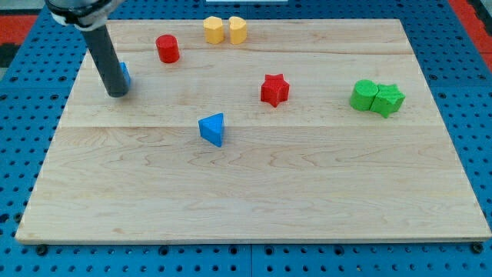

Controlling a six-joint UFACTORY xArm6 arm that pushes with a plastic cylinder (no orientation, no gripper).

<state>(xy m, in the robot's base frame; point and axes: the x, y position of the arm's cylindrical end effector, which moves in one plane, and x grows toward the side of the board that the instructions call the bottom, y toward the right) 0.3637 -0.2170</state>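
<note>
My tip (118,93) rests on the wooden board (254,192) near its upper left. It stands right against a blue block (124,74), which the rod mostly hides, so its shape cannot be made out. A red cylinder (167,48) lies up and to the right of the tip. A blue triangular block (213,128) sits lower, toward the board's middle. A red star block (274,89) is further right.
Two yellow blocks (225,30) stand side by side at the top edge. Two green blocks (377,98) touch each other at the right. Blue perforated table surrounds the board.
</note>
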